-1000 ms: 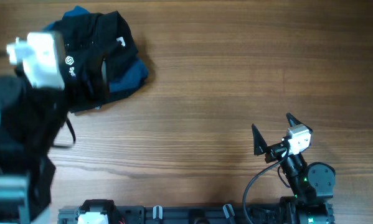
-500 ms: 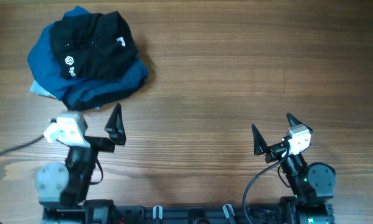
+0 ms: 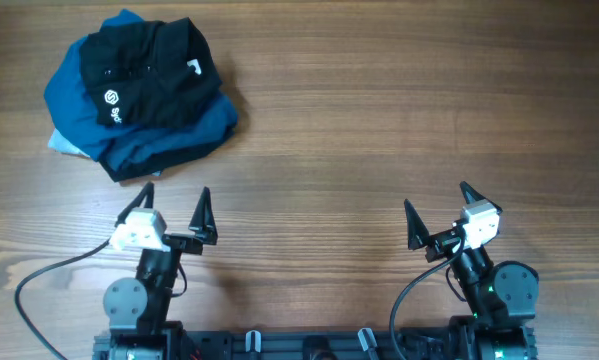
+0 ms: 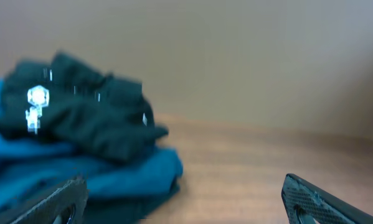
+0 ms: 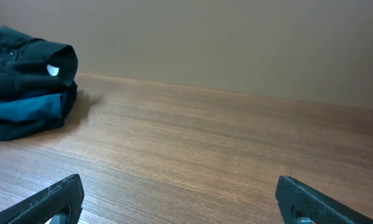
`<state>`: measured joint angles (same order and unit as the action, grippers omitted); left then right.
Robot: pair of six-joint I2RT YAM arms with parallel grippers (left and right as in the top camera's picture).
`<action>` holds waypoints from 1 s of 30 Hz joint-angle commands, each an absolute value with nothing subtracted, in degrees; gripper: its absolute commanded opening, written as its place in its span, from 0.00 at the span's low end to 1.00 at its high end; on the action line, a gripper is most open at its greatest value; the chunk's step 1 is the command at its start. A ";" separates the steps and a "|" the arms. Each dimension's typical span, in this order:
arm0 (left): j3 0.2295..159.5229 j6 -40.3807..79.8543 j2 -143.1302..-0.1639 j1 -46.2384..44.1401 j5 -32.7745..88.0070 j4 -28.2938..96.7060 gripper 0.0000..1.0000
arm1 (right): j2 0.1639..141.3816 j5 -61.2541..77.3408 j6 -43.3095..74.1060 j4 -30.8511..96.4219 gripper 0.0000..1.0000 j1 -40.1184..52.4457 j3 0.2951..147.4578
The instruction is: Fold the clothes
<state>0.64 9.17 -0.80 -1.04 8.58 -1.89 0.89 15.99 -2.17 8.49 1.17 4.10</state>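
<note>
The black shirt lies crumpled on top of a blue and navy bundle at the far left of the table. Its white round logo and white neck tag show. It also shows in the left wrist view and the right wrist view. My left gripper is open and empty, just in front of the bundle. My right gripper is open and empty at the front right, far from the shirt.
The wooden table stretches between and beyond the arms. A black cable runs from the left arm's base. The arm mounts stand along the front edge.
The left arm has come down from high over the shirt pile to the table's front left, and its gripper now points at the bundle. The right arm has not moved.
</note>
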 commanded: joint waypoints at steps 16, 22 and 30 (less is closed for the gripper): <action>0.34 9.67 -0.27 -2.02 8.05 3.62 1.00 | 0.21 15.42 -1.32 8.19 1.00 1.08 3.99; 0.34 9.67 -0.27 -2.02 8.05 3.62 1.00 | 0.21 15.42 -1.34 8.19 0.99 1.10 3.99; 0.34 9.67 -0.27 -2.02 8.05 3.62 1.00 | 0.21 15.42 -1.34 8.19 1.00 1.08 3.99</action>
<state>0.47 9.19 -0.80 -1.78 8.38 3.16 0.89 15.99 -2.17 8.49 1.17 4.10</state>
